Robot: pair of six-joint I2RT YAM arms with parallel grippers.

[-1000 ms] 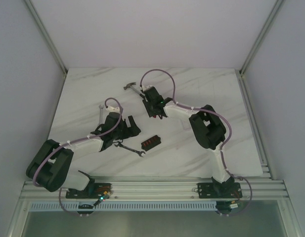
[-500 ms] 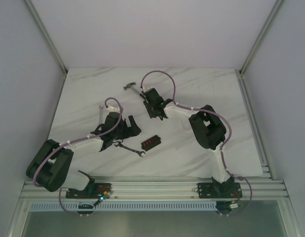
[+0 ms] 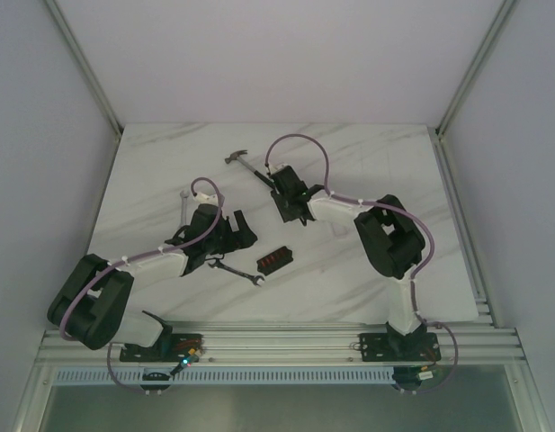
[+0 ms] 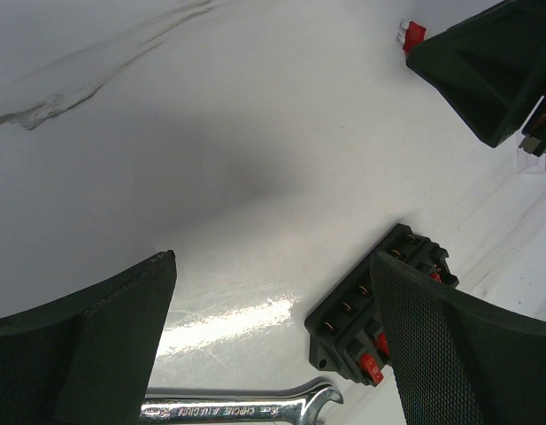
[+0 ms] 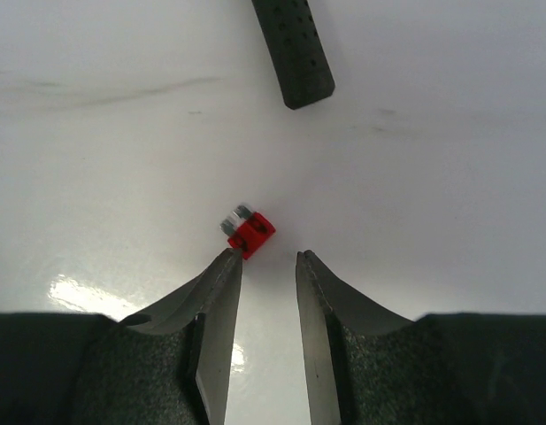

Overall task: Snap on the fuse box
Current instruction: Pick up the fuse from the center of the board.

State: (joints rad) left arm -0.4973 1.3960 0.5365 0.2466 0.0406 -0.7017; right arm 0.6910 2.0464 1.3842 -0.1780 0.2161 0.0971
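- The fuse box is seen lying on the counter between the two arms, toward the near edge, with red fuses set in its top.
- A wrench is laid just beside it, on its left.
- The left fingers are spread wide and nothing is held; the fuse box is partly hidden behind one of them.
- The right fingers are parted narrowly, with nothing gripped between them.
- A loose red fuse is found at one fingertip; whether it is touched cannot be told.
- The hammer handle is seen beyond.
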